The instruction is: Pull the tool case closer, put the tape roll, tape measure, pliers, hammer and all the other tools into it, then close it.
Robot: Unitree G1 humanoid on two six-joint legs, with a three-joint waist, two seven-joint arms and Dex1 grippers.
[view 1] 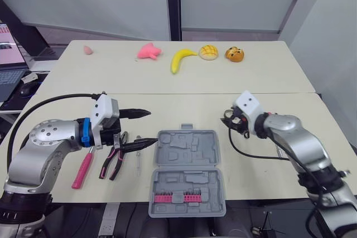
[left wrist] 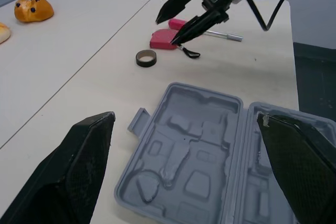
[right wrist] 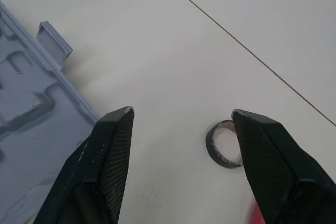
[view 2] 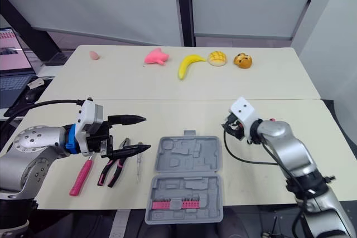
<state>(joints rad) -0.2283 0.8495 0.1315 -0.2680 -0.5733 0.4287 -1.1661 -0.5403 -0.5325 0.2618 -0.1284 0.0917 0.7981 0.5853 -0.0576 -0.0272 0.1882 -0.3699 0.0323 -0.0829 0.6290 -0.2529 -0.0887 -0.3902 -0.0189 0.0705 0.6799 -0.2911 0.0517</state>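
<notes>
A: Case point(view 1: 187, 174)?
B: Open, flat at near edge of table point(view 1: 254, 185), long axis near-to-far, handle tab point(view 1: 186, 127) pointing away.
A: Fingers?
B: Spread on left gripper point(view 1: 153, 127), near pliers point(view 1: 114, 163); spread on right gripper point(right wrist: 181, 111), near tape roll point(left wrist: 146, 62).

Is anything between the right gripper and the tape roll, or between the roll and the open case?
Nothing visible does: the open right gripper points toward the tape roll, and only bare table separates roll and tool case.

The head stereo pair looks forward and down over the cream counter point(view 1: 195, 110). Both wrist cameras sit close above it, sharing the open grey plastic tool case point(left wrist: 210, 145) and the small dark tape roll point(left wrist: 146, 62).
</notes>
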